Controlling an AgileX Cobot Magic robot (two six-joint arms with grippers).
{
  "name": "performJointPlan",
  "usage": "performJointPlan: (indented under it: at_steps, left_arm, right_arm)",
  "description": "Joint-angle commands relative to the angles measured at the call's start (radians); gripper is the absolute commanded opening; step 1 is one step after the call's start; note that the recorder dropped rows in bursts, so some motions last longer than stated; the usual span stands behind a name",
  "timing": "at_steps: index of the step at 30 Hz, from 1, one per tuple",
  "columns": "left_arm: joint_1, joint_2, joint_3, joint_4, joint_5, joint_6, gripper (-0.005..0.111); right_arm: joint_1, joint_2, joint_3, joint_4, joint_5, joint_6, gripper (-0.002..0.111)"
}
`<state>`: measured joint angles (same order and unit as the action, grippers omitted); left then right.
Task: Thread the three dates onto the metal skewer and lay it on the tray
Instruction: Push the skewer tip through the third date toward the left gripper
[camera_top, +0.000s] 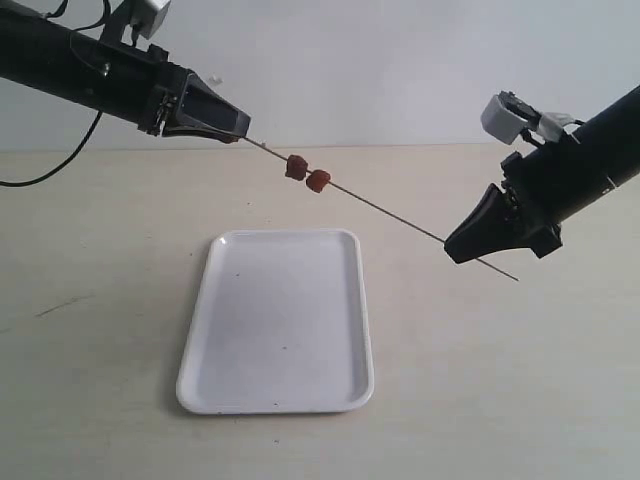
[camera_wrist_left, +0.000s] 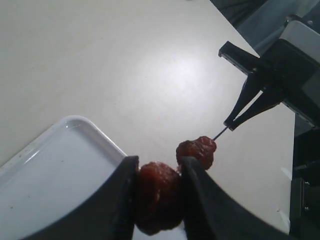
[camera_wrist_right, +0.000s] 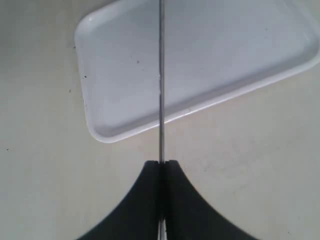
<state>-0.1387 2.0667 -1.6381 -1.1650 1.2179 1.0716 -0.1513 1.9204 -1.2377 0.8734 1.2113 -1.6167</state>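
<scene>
- Dates (camera_top: 296, 166): three. Two sit side by side on the rod, left of the scene's middle. A third date (camera_wrist_left: 157, 195) is between the fingers on the left.
- Metal skewer (camera_top: 400, 215): one.
- Tray (camera_top: 192, 385): one, white, near the middle of the table.
- Grippers: two, a left gripper (camera_top: 245, 128) at far left and a right gripper (camera_top: 450, 245) at right.
- Arms: two, a left arm (camera_top: 80, 70) and a right arm (camera_top: 600, 150), one coming in from each side.

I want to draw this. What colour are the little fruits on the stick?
The fruits are dark reddish-brown; the left wrist view shows them best.
</scene>
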Motion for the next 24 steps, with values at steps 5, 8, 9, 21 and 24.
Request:
performJointPlan:
  at_steps: [5,8,9,21,24]
  left_arm:
    - [0.003,-0.012,-0.002,-0.023,0.003,0.004,0.029]
    - [0.001,-0.012,-0.002,-0.023,0.003,0.0,0.029]
    - [-0.001,-0.012,-0.002,-0.023,0.003,0.0,0.029]
    - [-0.002,-0.012,-0.002,-0.047,0.003,-0.006,0.029]
    - [-0.002,-0.012,-0.002,-0.079,0.003,-0.006,0.029]
  right_arm:
    - [0.0,0.001,-0.007,0.04,0.01,-0.034,0.0]
    - [0.0,0.001,-0.007,0.051,0.01,-0.034,0.0]
    - [0.0,0.001,-0.007,0.058,0.01,-0.034,0.0]
    - [0.0,0.001,-0.007,0.12,0.01,-0.035,0.0]
    - [0.0,0.001,-0.007,0.13,0.01,-0.035,0.0]
